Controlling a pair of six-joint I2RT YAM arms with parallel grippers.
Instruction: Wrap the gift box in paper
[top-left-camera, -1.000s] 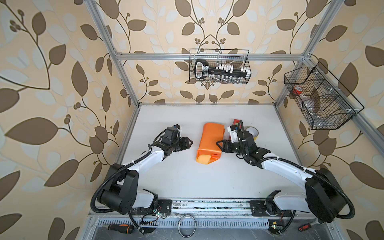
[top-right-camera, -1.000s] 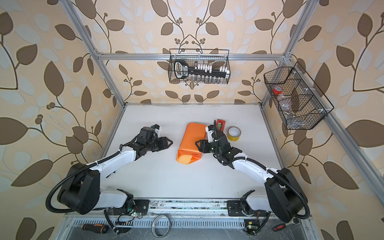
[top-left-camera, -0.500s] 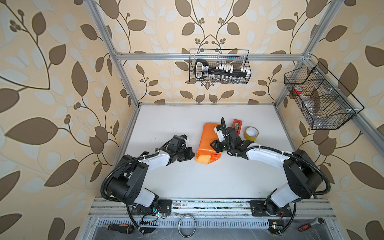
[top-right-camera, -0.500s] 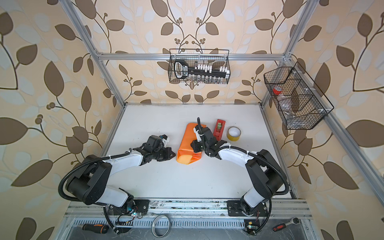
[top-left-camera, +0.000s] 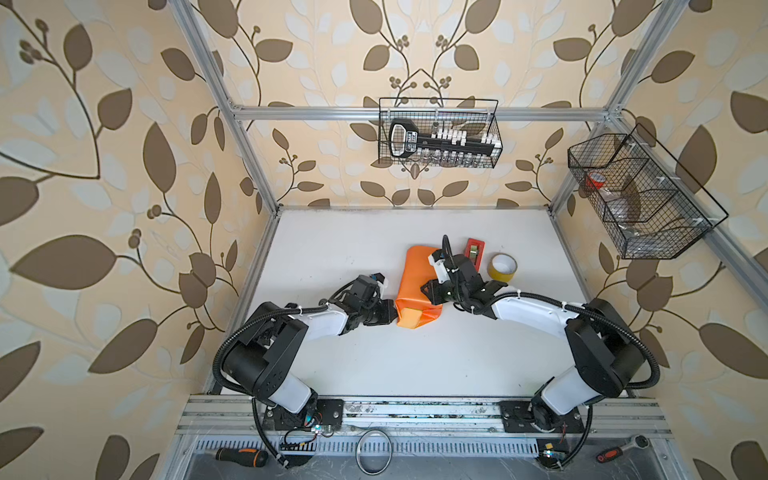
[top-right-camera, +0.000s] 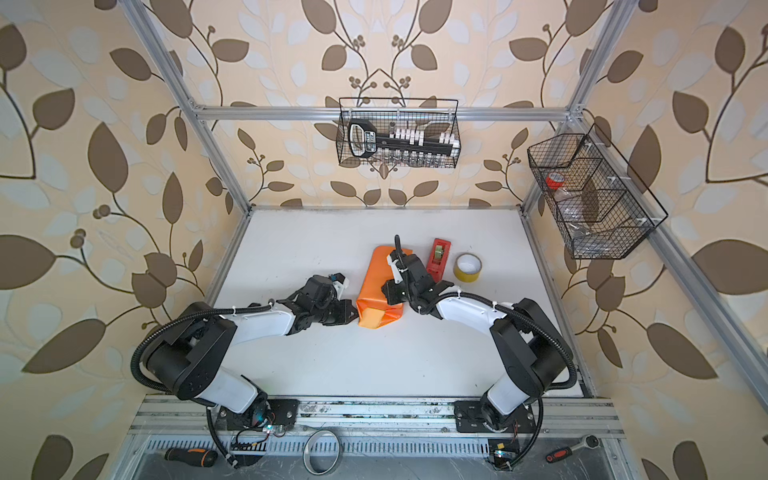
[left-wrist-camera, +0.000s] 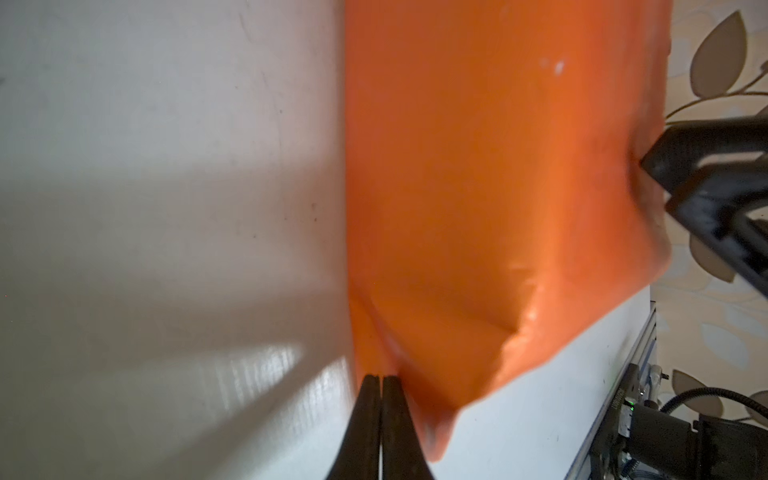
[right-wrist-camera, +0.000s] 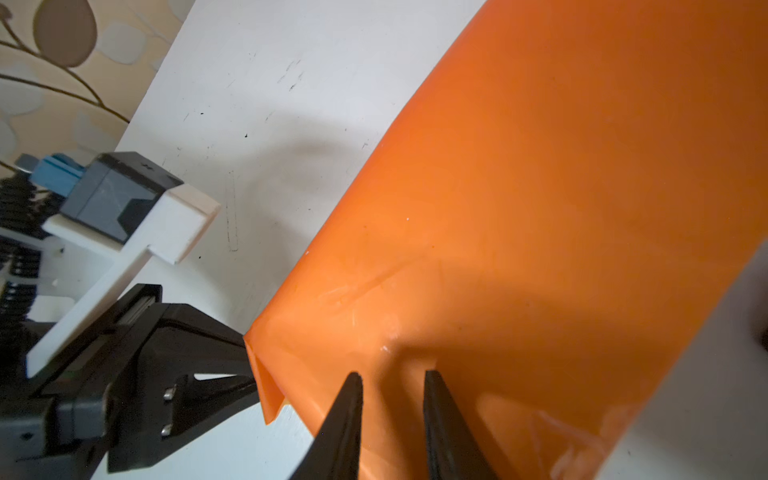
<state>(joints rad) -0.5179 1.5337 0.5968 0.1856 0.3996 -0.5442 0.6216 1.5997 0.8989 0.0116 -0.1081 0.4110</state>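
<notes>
Leaf-print wallpaper (top-left-camera: 124, 166) in tan and brown lines the cell behind a frame of aluminium rails. Below it sits the matt white worktop (top-left-camera: 374, 365), lightly scuffed. Two black wire baskets hang on the walls, a long one at the back (top-left-camera: 438, 133) and a partitioned one on the right (top-left-camera: 640, 195).

Mid-worktop, the paper (top-left-camera: 413, 276) (top-right-camera: 374, 278) lies folded into a long, puffy sleeve running front to back, glossy orange outside. Its near end gapes and shows the dull yellow-tan inner face (top-left-camera: 409, 316). Near its far right end lies a yellow tape roll (top-left-camera: 502, 267), a flat ring. Between the roll and the paper sits a narrow red dispenser (top-left-camera: 475, 250).

The left end effector (top-left-camera: 392, 312) (left-wrist-camera: 380, 380) meets the sleeve's near left corner. Its thin black fingers (left-wrist-camera: 370, 415) are pressed together on a crease of the paper. The right end effector (top-left-camera: 426, 289) (right-wrist-camera: 392, 376) sits at the sleeve's right side, jaws narrowly apart, with the fingertips pressed against the dented paper.
</notes>
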